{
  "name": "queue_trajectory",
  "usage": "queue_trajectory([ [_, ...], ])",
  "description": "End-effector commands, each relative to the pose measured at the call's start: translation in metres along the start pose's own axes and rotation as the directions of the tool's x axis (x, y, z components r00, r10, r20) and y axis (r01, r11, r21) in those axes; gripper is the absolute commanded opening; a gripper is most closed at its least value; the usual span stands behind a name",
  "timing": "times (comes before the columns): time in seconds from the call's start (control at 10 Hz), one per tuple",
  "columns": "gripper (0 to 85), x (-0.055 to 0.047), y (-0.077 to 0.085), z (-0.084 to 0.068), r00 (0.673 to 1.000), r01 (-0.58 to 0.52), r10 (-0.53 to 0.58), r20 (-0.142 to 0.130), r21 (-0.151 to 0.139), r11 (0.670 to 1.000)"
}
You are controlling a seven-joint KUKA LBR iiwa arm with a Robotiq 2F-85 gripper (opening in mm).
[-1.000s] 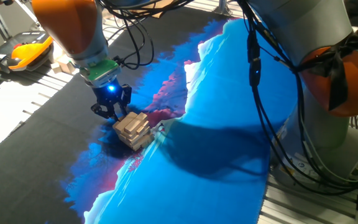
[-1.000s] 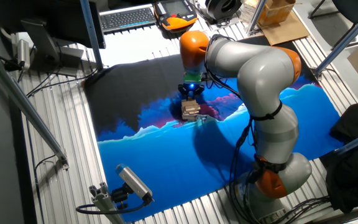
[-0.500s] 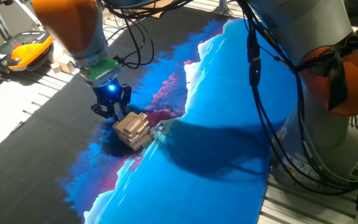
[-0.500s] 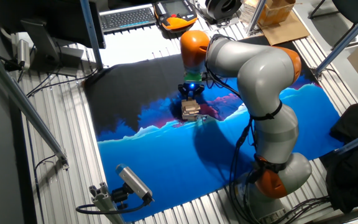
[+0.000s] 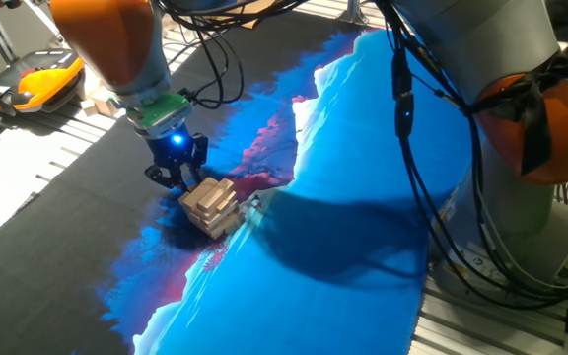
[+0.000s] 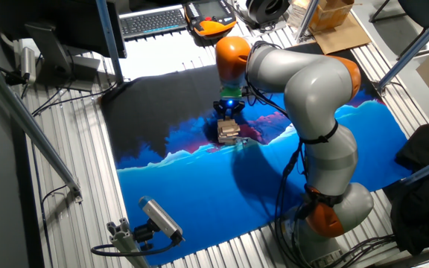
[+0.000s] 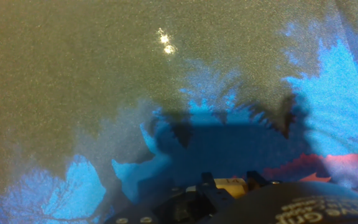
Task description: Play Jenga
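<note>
The Jenga tower [image 5: 210,204] is a small low stack of pale wooden blocks, slightly askew, on the black and blue cloth [image 5: 343,148]. It also shows in the other fixed view [image 6: 229,131]. My gripper [image 5: 178,179] is down at cloth level, right against the tower's far side, with its blue light on. In the other fixed view the gripper [image 6: 229,117] sits just behind the tower. The hand view shows mostly cloth; a pale sliver [image 7: 229,183] shows between dark hand parts at the bottom edge. Whether the fingers are open or shut does not show.
An orange teach pendant [image 5: 47,79] and chunky loose wooden blocks [image 5: 95,102] lie past the cloth's far left edge. A keyboard [image 6: 153,20], a cardboard box [image 6: 334,15], a camera on a stand [image 6: 159,217] and a black bag [image 6: 427,149] surround the table.
</note>
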State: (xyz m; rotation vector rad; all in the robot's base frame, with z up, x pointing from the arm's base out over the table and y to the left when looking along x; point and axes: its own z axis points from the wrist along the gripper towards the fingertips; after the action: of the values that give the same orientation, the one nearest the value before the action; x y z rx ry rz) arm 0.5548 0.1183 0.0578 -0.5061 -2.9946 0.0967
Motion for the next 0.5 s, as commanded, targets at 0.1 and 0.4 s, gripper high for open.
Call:
queue_trajectory([
  [0.1, 34.0, -0.0002, -0.0004, 0.0001, 1.0, -0.003, 0.003, 0.0, -0.001, 1.0],
  [0.4, 34.0, -0.0009, -0.0012, 0.0001, 1.0, -0.003, 0.003, -0.005, -0.001, 1.0],
])
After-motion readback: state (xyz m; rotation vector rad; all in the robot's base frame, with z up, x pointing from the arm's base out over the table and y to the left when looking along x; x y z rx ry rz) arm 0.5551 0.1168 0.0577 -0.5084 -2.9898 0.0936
